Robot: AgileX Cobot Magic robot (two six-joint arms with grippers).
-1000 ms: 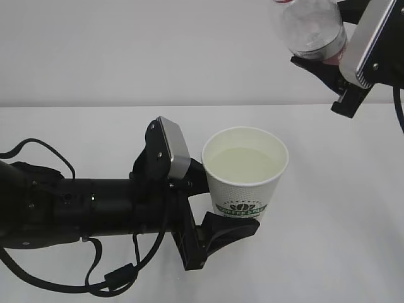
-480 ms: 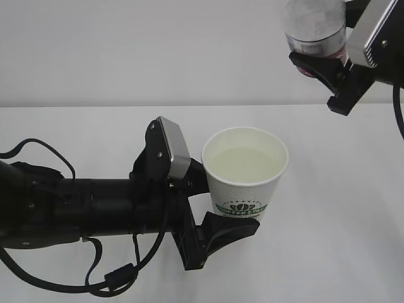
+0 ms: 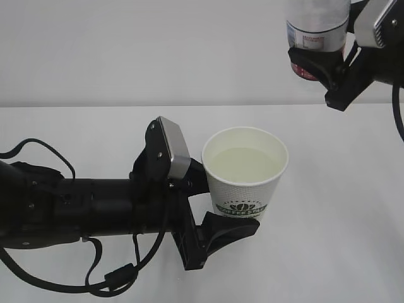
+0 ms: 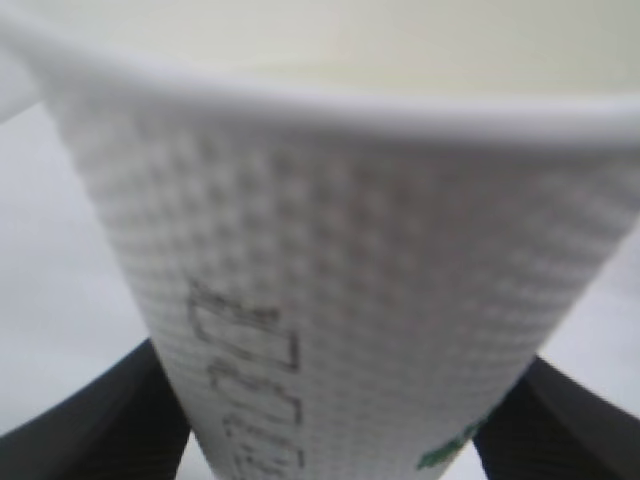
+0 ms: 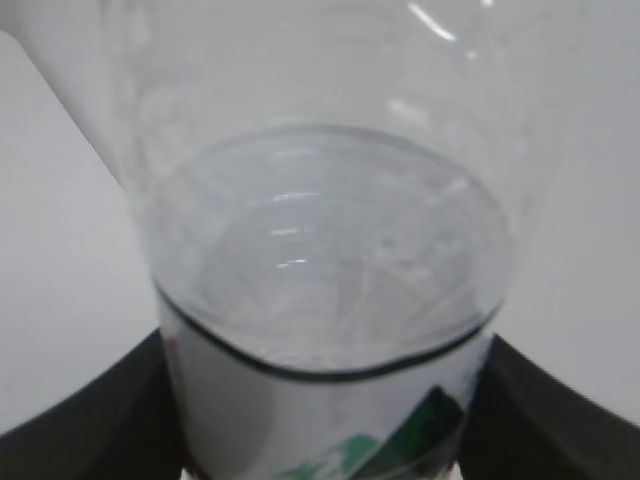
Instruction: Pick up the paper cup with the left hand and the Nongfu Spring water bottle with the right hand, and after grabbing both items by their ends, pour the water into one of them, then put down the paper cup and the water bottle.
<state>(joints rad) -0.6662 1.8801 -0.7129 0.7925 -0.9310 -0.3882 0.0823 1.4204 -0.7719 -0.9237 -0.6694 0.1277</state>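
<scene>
A white paper cup (image 3: 245,172), nearly full of pale water (image 3: 243,161), stands upright, clamped at its lower half between the jaws of the left hand (image 3: 218,208) over the white table (image 3: 328,240). Up and to the right, the right hand (image 3: 325,76) grips the Nongfu Spring water bottle (image 3: 314,28) around its label; the bottle's top is cut off by the frame, and little water shows inside.

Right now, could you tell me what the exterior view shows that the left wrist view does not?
Only the exterior view shows the water inside the paper cup, the raised Nongfu Spring water bottle in the right hand, and the whole left hand. Only the left wrist view shows the cup's dimpled wall up close with a grey printed mark. Both show the cup between dark fingers.
</scene>
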